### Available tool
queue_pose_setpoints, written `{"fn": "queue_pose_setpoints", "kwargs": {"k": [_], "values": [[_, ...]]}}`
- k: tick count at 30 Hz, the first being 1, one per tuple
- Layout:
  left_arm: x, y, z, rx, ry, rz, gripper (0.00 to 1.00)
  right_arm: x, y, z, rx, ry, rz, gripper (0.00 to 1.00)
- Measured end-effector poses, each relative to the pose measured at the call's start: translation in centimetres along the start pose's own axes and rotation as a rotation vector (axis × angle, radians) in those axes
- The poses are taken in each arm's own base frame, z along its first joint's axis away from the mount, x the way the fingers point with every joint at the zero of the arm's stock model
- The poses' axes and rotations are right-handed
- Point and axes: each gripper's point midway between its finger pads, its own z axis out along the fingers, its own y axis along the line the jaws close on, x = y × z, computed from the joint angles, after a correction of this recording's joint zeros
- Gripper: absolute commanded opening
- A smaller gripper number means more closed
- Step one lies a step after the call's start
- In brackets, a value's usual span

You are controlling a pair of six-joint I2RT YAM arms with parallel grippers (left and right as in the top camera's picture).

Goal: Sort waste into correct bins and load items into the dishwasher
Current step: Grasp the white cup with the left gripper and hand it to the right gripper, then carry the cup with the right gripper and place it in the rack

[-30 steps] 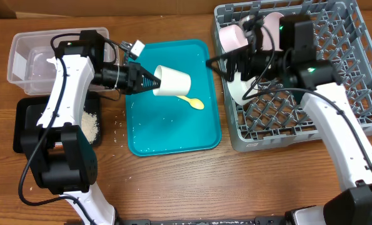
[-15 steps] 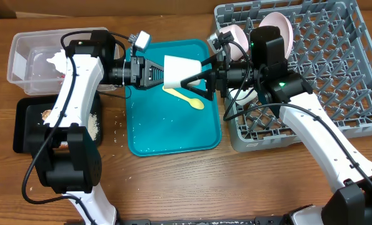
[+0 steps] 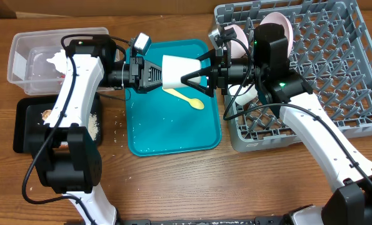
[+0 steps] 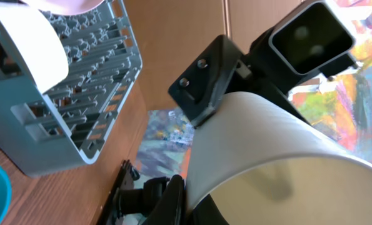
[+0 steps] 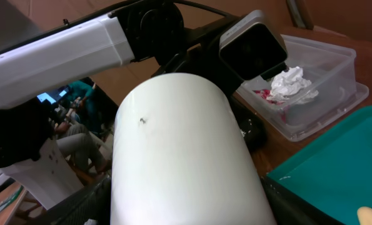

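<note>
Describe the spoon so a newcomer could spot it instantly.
Find the teal tray between the clear tub and the grey dish rack. On its far half, below the white cup held aloft, lies the spoon. It is the only yellow thing there.

Held aloft between the arms, the small white cup (image 5: 179, 156) fills the right wrist view and runs off its bottom edge. It leaves us only dark slivers of the right hand (image 3: 192, 70)'s fingers (image 5: 89, 203), too little to tell whether they press on it, and a scrap of the yellow spoon (image 5: 370, 215) at the corner. In the left wrist view the right and bottom edges cut the cup, and the backdrop blurs into colours. From overhead we find the left arm covering part of the black tray (image 3: 26, 128), the right arm hiding most of a white bowl (image 3: 248, 94), and the dish rack (image 3: 336, 81) cropped top and right.
</note>
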Motion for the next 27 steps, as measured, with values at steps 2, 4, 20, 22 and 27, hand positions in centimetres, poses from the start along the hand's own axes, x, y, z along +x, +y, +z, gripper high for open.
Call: {"fn": "queue_pose_setpoints", "kwargs": {"k": [2, 4, 20, 22, 27], "values": [[0.2, 0.1, 0.0, -0.008, 0.004, -0.02, 0.04, -0.1, 0.0, 0.0, -0.002, -0.002, -0.004, 0.7], [0.2, 0.1, 0.0, -0.01, 0.005, -0.023, 0.04, -0.1, 0.1, 0.0, -0.005, -0.002, -0.007, 0.65], [0.5, 0.8, 0.0, -0.049, 0.02, -0.019, 0.7, -0.7, -0.3, -2.0, -0.024, -0.02, 0.018, 0.44], [0.4, 0.8, 0.0, -0.05, 0.02, -0.009, 0.7, -1.5, -2.3, -5.5, 0.054, -0.064, 0.076, 0.44], [-0.2, 1.4, 0.0, -0.068, 0.021, 0.079, 0.79, -1.7, -4.6, -12.2, 0.267, -0.142, 0.226, 0.45]]}}
